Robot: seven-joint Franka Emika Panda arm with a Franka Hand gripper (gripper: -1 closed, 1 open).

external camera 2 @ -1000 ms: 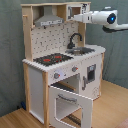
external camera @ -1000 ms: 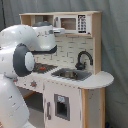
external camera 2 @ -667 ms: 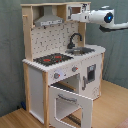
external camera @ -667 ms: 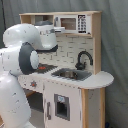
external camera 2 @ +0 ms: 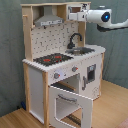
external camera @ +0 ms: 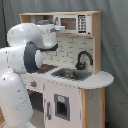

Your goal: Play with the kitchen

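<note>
Arm [external camera 2: 102,16] nearer pale-wood kitchen [external camera 2: 60,75]

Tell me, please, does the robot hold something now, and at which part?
It cannot be told. In the second exterior view the arm reaches the top shelf of the kitchen, with its end in view there.

The arm [external camera: 25,60] is glossy white, built of fat rounded segments with dark grey bands at the joints. In the second exterior view its last white link [external camera 2: 102,16] carries a round dark cap with a blue light.
</note>
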